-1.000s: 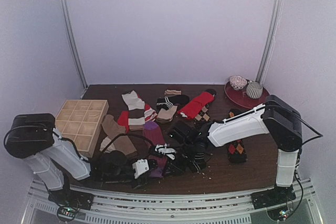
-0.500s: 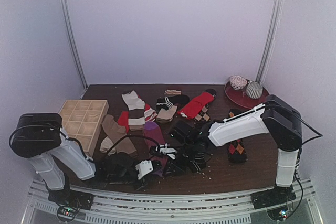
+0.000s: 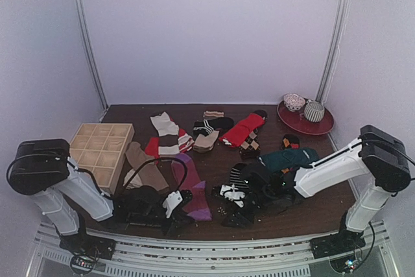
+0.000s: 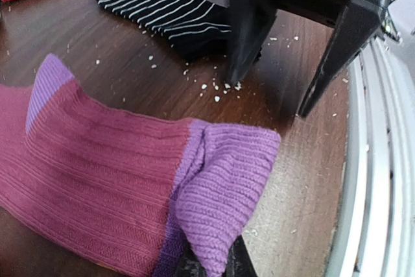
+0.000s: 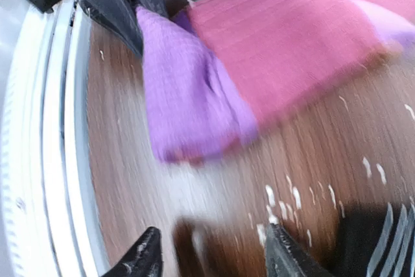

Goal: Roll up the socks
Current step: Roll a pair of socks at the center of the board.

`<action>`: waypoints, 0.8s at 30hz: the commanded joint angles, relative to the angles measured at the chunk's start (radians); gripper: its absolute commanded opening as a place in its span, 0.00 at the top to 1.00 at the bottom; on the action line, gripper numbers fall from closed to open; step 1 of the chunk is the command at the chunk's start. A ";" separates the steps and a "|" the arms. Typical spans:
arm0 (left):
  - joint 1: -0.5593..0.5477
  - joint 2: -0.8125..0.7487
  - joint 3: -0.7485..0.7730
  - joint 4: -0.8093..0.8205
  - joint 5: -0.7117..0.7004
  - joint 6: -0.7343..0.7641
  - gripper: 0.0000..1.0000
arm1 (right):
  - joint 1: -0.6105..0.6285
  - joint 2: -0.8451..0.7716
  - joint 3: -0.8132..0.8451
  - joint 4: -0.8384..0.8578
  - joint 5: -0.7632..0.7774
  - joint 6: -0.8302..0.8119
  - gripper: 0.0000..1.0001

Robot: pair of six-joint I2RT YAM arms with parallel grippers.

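Observation:
The socks lie scattered over the dark table. A magenta-purple sock (image 3: 190, 183) lies stretched out near the front edge. Its purple cuff (image 4: 227, 186) is pinched in my left gripper (image 4: 213, 268), which is shut on it. In the top view the left gripper (image 3: 187, 207) sits at the sock's near end. My right gripper (image 5: 214, 261) stands open and empty just right of the cuff (image 5: 181, 95), low over bare wood. It shows in the top view (image 3: 227, 217) too. A black-and-white striped sock (image 4: 168, 14) lies behind it.
A dark teal sock (image 3: 288, 158), a red sock (image 3: 243, 128), a tan sock (image 3: 146, 170) and a cream-striped sock (image 3: 167, 131) lie farther back. A wooden compartment box (image 3: 100, 150) stands at the left. A red plate (image 3: 324, 124) with bowls sits back right. White crumbs (image 4: 217, 89) dot the wood near the front rail (image 4: 379, 160).
My right gripper has opened, let go of the socks and drawn back to the right. The left gripper has shut on the purple cuff. The magenta sock now lies stretched out flat.

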 commanded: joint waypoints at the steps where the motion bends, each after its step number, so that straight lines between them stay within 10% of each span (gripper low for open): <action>1: 0.015 0.065 -0.071 -0.077 0.134 -0.191 1.00 | 0.046 -0.117 -0.166 0.297 0.192 -0.109 0.40; 24: 0.022 0.199 -0.095 0.060 0.195 -0.255 1.00 | 0.113 0.116 -0.039 0.433 0.137 -0.247 0.47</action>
